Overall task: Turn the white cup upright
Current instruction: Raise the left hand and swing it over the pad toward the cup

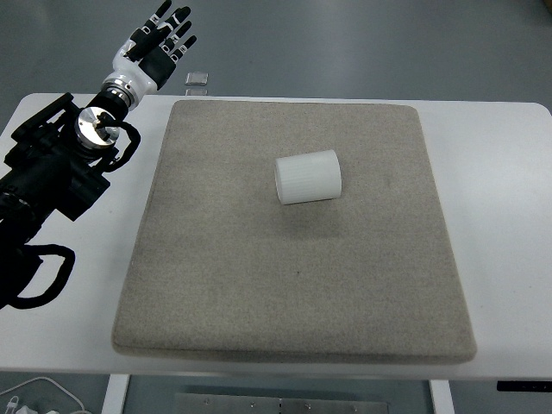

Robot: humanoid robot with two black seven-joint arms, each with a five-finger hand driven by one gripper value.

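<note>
While one white cup [308, 177] lies sideways on one mat [216, 285], the left hand [162, 45] has its fingers [175, 21] spread, empty.

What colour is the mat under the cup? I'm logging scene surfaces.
Greyish beige mat, plain and felt-like, seen in the top view; the white cup lies on its side on it.

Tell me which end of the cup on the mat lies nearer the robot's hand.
The left end of the white cup, facing the picture's left. It lies on its side on the grey mat; the left hand hovers open, far upper left.
</note>
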